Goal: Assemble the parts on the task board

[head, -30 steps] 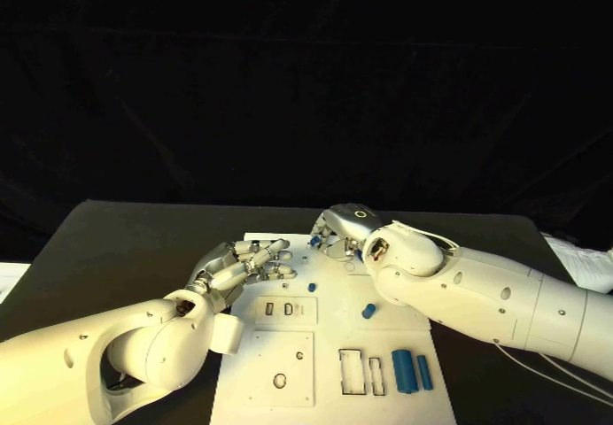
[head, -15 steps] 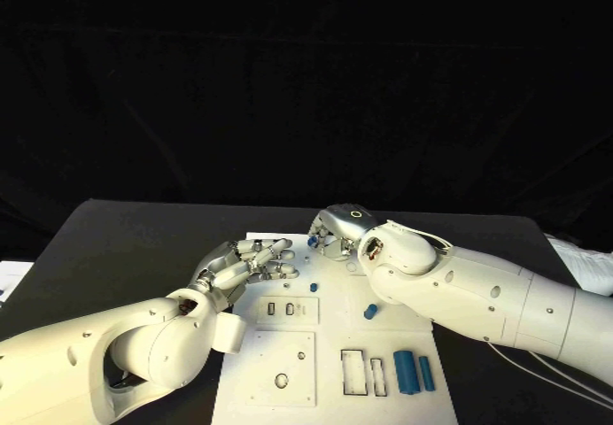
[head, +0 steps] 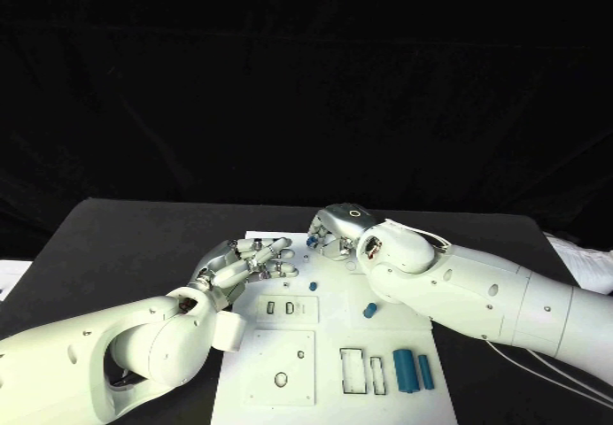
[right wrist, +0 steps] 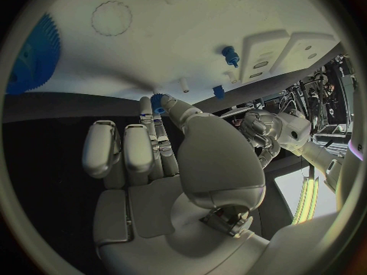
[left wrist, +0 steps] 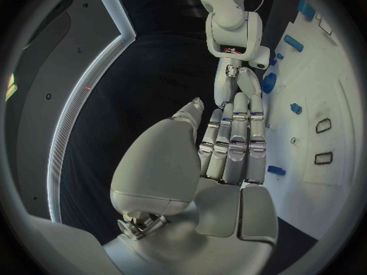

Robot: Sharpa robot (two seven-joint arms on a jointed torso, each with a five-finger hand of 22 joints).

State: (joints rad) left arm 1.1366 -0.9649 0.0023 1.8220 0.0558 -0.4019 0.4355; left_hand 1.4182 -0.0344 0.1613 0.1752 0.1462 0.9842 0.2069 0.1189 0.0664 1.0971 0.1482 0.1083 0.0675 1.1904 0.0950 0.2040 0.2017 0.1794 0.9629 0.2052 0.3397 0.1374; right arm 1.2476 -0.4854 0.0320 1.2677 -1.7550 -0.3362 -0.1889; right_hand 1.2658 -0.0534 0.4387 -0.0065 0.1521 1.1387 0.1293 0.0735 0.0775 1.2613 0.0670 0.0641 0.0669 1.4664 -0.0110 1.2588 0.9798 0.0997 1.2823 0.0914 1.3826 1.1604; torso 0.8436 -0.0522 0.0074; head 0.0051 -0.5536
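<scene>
- Right silver hand, frame centre, pinches a small blue toothed gear over the white rectangular task board.
- Left silver hand, centre-left, fingers extended together, holds nothing.

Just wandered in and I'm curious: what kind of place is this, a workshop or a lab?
Most likely a robotics test lab. A black table against a dark backdrop carries a white task board with cut-out slots and small blue parts, and two white robot arms reach over it.
</scene>
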